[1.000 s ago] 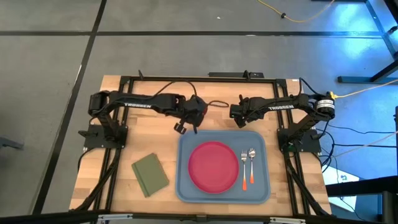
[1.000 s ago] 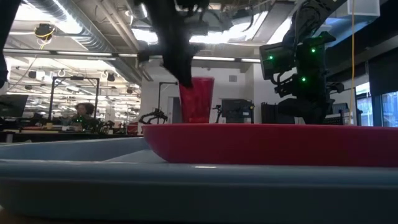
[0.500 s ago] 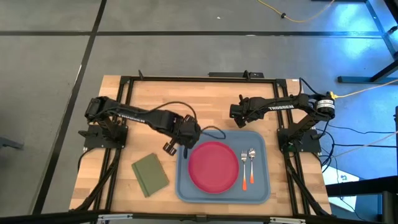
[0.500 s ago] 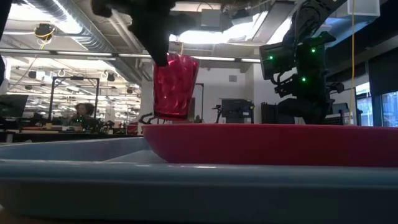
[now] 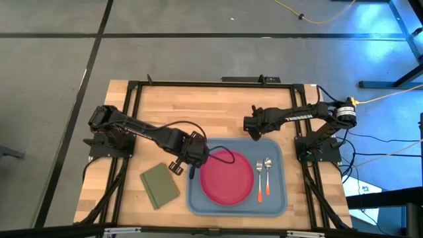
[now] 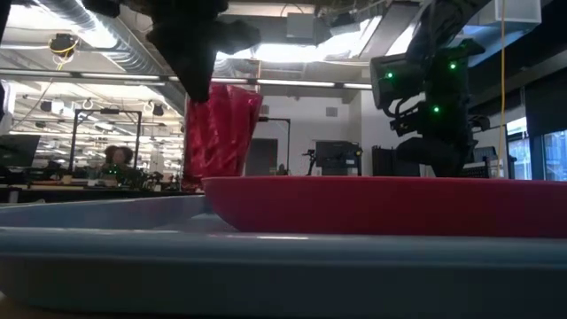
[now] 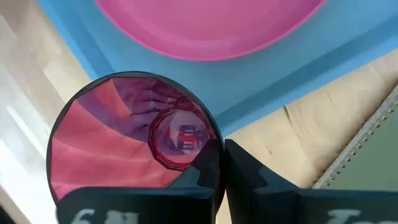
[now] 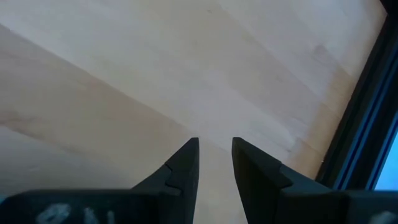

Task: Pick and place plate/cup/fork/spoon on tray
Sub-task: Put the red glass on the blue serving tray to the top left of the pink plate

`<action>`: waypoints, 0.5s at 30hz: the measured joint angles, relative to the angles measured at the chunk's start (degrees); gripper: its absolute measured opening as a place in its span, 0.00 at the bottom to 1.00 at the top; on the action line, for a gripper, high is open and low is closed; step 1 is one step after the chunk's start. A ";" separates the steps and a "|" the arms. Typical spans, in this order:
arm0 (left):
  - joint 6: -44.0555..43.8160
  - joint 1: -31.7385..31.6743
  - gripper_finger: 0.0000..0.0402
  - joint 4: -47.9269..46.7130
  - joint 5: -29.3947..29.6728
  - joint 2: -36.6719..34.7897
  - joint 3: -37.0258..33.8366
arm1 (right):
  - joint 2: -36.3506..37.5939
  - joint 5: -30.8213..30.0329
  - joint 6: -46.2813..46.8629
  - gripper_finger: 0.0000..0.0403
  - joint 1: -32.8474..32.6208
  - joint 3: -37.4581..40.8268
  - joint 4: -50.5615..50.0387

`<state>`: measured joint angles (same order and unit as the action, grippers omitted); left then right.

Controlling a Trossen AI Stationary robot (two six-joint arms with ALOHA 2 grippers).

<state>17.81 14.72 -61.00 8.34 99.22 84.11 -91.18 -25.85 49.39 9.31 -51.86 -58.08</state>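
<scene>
The left gripper [image 7: 217,168] is clamped on the rim of the cup [image 7: 134,140], one finger inside the wall and one outside, and the wrist view looks straight down into the cup's dark-red faceted bottom. In the high view the left gripper [image 5: 192,155] hangs over the tray's [image 5: 198,201] left edge, just beside the plate [image 5: 227,176]. From table height the cup [image 6: 220,133] hangs upright, or very nearly so, under the dark fingers, its base hidden behind the tray rim [image 6: 266,257] and the plate's edge [image 6: 381,206], so whether it touches the tray floor cannot be told. The left wrist view shows the tray's blue wall [image 7: 298,68] and the plate [image 7: 211,25] beyond the cup, with bare table wood [image 7: 311,130] and a corner of the green pad [image 7: 373,171] on the near side. The plate lies flat in the tray's middle (taking up most of its depth), and to its right the fork [image 5: 260,178] and spoon [image 5: 268,173] lie side by side, orange handles toward the front edge. The green pad [image 5: 160,185] sits on the table [image 5: 165,99] left of the tray, a little apart from it. The right gripper [image 5: 248,123] waits over bare wood behind the tray's far edge; its fingers [image 8: 186,165] stand slightly apart with nothing between them.
</scene>
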 joint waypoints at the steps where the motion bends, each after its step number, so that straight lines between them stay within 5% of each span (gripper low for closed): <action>1: 0.49 0.09 0.01 0.40 0.10 -0.01 -0.18 | 0.00 0.00 0.00 0.25 -0.30 0.00 0.00; 15: 2.28 -1.11 0.01 7.82 -3.52 -0.07 -1.70 | 0.00 0.02 1.38 0.25 -3.18 0.00 0.00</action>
<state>20.09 13.61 -53.18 4.82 99.15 82.41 -91.18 -25.83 50.76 6.13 -51.86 -58.08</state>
